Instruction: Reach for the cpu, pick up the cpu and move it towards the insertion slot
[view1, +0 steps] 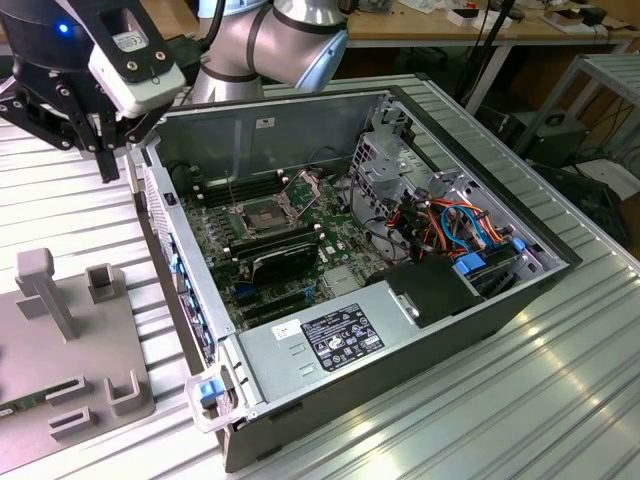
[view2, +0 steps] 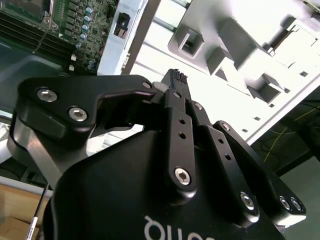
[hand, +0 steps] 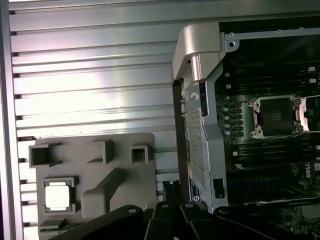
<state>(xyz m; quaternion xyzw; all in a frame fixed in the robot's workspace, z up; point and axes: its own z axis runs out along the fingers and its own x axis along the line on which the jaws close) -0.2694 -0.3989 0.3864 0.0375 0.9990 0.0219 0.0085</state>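
Sitting on the ribbed aluminium bench (view1: 560, 400) is a big open black-and-grey computer case (view1: 300, 110), with a flat grey plastic fixture plate (view1: 60, 340) just beside it on the exterior view's left. The arm's black jaws hang over the bench right by the case's corner, fingertips (view2: 175, 76) clenched together with nothing between them. Inside the case, the square silvery-framed insertion slot (view1: 262, 215) has its dark centre bare and its hinged metal plate tipped up. The small pale silvery square cpu (hand: 57, 196) lies flat in a pocket of the fixture plate in the first wrist view. It's well apart from the jaws, with a raised grey block between them.
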